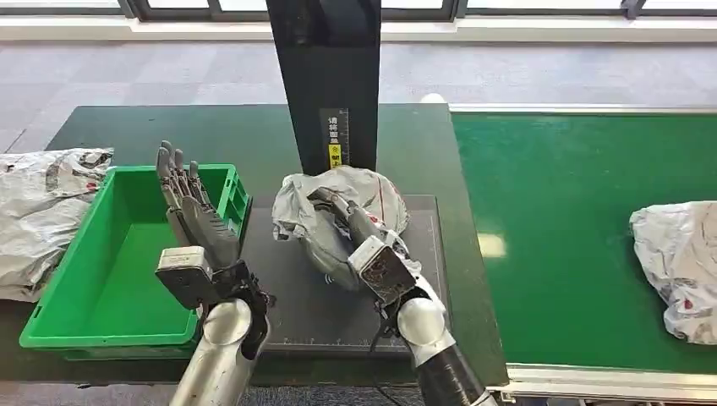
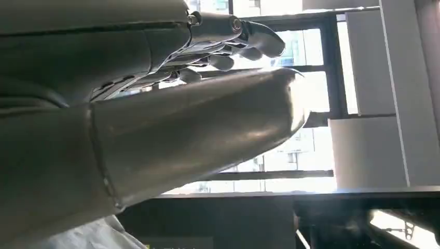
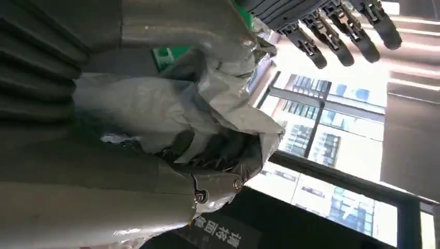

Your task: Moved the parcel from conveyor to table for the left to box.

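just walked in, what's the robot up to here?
The right hand grips a grey parcel over the dark mat on the table. The left hand is raised, fingers spread and holding nothing, beside the green box. Another parcel lies on the green conveyor.

A parcel-sorting station: green conveyor [image 1: 583,237], green bin [image 1: 118,254], grey parcels [image 1: 676,262].

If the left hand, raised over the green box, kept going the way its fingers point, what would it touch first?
Probably nothing nearby: the left hand points up and slightly forward above the green box, and the left wrist view shows just windows ahead. Depth is unclear.
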Robot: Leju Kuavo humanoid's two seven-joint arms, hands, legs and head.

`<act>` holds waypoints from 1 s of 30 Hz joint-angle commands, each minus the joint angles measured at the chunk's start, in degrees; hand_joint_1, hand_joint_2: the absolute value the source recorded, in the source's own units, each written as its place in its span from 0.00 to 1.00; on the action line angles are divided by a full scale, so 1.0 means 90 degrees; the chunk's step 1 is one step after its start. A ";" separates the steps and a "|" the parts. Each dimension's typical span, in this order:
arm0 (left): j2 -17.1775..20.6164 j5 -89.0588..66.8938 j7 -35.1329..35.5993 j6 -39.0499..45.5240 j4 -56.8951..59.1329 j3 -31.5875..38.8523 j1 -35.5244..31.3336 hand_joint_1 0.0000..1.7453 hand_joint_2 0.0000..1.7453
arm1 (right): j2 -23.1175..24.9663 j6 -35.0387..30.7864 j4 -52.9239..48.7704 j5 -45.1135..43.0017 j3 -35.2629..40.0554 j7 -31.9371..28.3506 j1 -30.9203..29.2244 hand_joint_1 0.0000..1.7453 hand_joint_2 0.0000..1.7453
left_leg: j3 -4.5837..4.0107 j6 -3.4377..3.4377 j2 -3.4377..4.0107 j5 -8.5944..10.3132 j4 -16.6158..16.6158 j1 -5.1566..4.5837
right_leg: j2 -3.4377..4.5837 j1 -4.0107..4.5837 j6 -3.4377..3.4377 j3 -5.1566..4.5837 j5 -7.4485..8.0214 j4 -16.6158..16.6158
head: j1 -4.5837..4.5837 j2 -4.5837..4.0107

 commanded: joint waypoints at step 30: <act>0.0056 -0.0612 0.0022 0.0202 0.0156 0.0343 0.0028 0.00 0.00 | -0.0561 -0.0267 -0.1621 0.0329 -0.0408 -0.0290 0.0737 0.00 0.00 | 0.0000 0.0007 -0.0003 -0.0001 -0.0002 -0.0003 | -0.0009 -0.0002 0.0002 0.0003 -0.0002 -0.0002 | 0.0000 0.0000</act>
